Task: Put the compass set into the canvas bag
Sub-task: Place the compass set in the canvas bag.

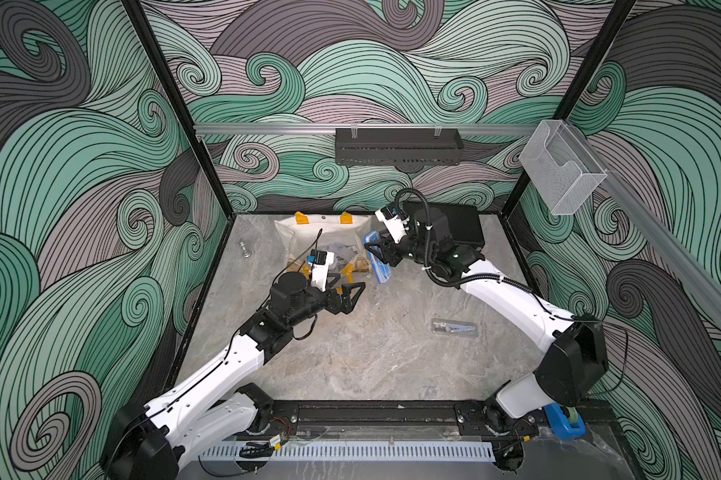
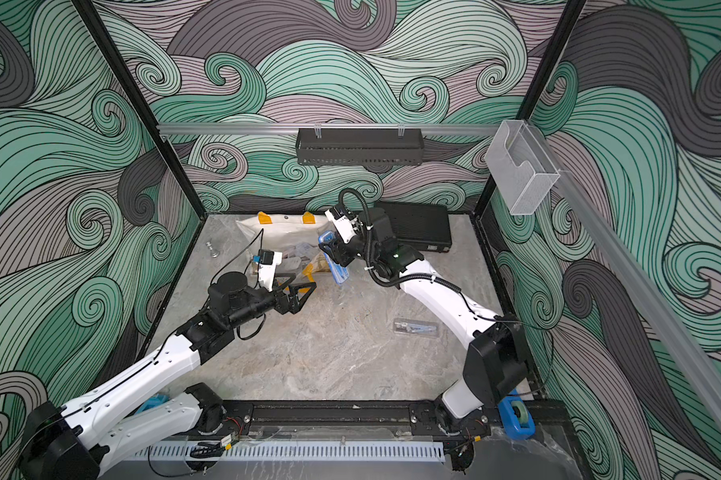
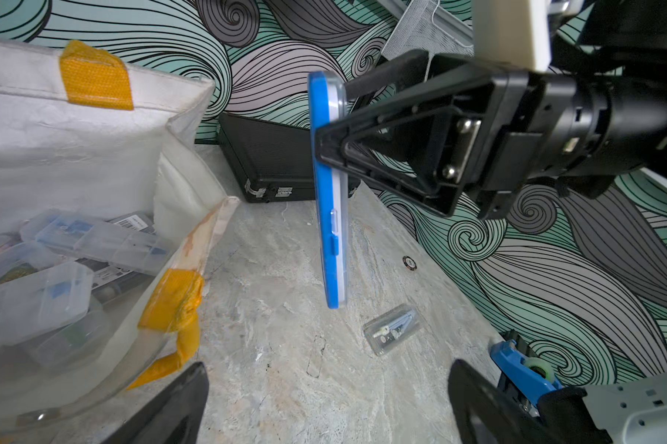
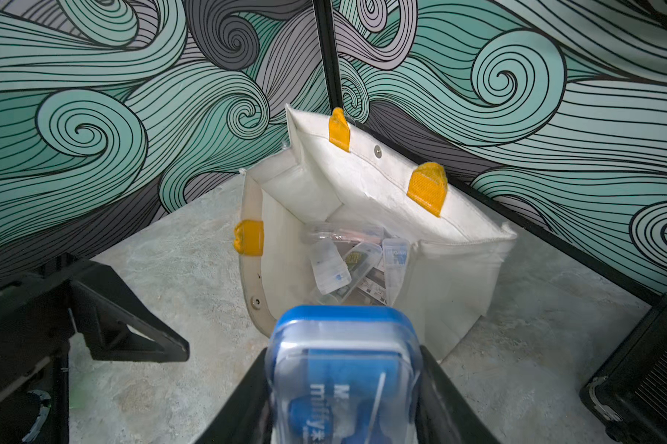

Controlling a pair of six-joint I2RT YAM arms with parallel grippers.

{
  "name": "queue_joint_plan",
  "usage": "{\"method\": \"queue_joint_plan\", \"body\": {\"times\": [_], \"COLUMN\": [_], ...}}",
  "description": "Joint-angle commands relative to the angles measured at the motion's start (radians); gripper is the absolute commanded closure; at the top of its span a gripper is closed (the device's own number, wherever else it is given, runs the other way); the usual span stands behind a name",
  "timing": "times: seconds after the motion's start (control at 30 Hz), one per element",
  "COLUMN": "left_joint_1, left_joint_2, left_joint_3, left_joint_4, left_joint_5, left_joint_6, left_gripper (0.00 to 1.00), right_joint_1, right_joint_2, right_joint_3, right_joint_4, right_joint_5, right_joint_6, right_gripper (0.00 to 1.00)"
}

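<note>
Gotta love those walls [image 1: 350, 62]: mint, teal and grey-mauve swirls, thin black lines all over. Grey marbled counter [image 1: 371, 353] with beige streaks. Cream-white canvas bag [image 4: 362, 180], yellow-orange handles [image 4: 428, 188]. Bright blue and see-through on the compass set [image 4: 343, 369], white lettering on the blue insert. Plain black hard case [image 2: 417, 226], ribbed lid. White arms [image 1: 508, 299] with black joints. Black perforated tray [image 1: 398, 147], silver rail [image 1: 267, 129]. Blue tape dispenser [image 3: 512, 357] too, clear little case [image 1: 454, 328].
</note>
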Motion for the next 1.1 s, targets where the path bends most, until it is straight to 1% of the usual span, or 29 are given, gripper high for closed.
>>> {"method": "queue_joint_plan", "body": {"times": [0.0, 0.23, 0.43, 0.53, 0.7, 0.83, 0.97, 1.07], "left_joint_1": [-0.035, -0.096, -0.118, -0.121, -0.121, -0.123, -0.123, -0.124], "left_joint_2": [0.053, 0.184, 0.281, 0.314, 0.353, 0.375, 0.390, 0.396], "left_joint_3": [0.028, 0.071, 0.136, 0.160, 0.201, 0.222, 0.235, 0.238], "left_joint_4": [0.115, 0.273, 0.346, 0.373, 0.375, 0.375, 0.382, 0.384], "left_joint_5": [-0.069, -0.178, -0.210, -0.215, -0.232, -0.216, -0.164, -0.152], "left_joint_6": [0.036, 0.092, 0.153, 0.163, 0.157, 0.152, 0.161, 0.161], "left_gripper": [0.05, 0.12, 0.18, 0.24, 0.45, 0.54, 0.61, 0.68], "right_joint_1": [-0.005, -0.005, -0.006, -0.007, -0.009, -0.013, -0.018, -0.021], "right_joint_2": [-0.031, -0.072, -0.098, -0.108, -0.120, -0.122, -0.120, -0.122], "right_joint_3": [0.030, 0.016, 0.008, -0.003, -0.022, -0.024, -0.025, -0.028], "right_joint_4": [0.087, 0.122, 0.124, 0.132, 0.148, 0.150, 0.149, 0.152], "right_joint_5": [-0.051, -0.059, -0.058, -0.055, -0.053, -0.056, -0.064, -0.067], "right_joint_6": [0.058, 0.092, 0.097, 0.100, 0.110, 0.111, 0.113, 0.114], "right_gripper": [0.61, 0.61, 0.61, 0.61, 0.61, 0.61, 0.61, 0.61]}}
